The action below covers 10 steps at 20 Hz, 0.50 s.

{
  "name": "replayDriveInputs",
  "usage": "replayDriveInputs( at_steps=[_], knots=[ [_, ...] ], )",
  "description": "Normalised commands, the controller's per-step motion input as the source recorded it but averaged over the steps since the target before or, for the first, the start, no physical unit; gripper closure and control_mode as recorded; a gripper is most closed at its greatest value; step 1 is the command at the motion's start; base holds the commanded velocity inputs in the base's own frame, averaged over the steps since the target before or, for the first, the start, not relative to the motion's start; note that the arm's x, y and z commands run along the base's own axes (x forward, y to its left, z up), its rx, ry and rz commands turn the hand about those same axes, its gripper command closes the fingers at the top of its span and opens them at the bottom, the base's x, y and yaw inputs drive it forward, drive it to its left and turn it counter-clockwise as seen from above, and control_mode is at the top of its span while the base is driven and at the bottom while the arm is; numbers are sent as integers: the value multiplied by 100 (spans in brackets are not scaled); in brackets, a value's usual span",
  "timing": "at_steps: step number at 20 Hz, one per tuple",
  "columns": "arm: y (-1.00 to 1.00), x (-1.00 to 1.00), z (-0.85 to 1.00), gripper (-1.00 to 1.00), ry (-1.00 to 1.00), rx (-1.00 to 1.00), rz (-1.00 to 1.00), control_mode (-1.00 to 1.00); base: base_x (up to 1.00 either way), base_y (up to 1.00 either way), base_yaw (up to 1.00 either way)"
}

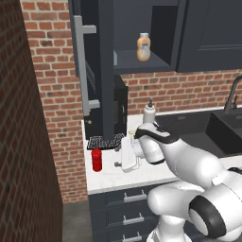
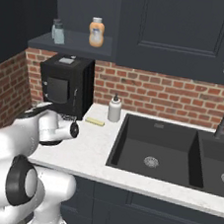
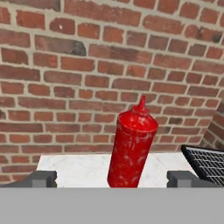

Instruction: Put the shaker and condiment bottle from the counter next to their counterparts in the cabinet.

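Two fingertips spread wide, tool [image 3: 109, 178] level, empty, facing condiment bottle [image 3: 132, 144].

condiment bottle [image 1: 97, 159] on counter [image 1: 111, 177] left end, before gripper [image 3: 111, 178], counterparts [image 2: 96, 32] on cabinet [image 2: 68, 43] shelf

Kitchen, sink [image 2: 153, 159], counter [image 2: 93, 141], brick wall [image 2: 156, 94], cabinet [image 2: 173, 32]

No legible text, label, brand, number or sign appears on the condiment bottle [image 3: 132, 148], the orange bottle [image 2: 96, 32] in the cabinet, or any other surface.
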Motion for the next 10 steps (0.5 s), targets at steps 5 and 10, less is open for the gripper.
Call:
replayDriveInputs(
  at_steps=[5, 10],
  knots=[
    [6, 10, 0, -100, 0, 0, 0, -100, 0, 0, 0],
    [12, 33, 0, -100, 0, 0, 0, -100, 0, 0, 0]
  ],
)
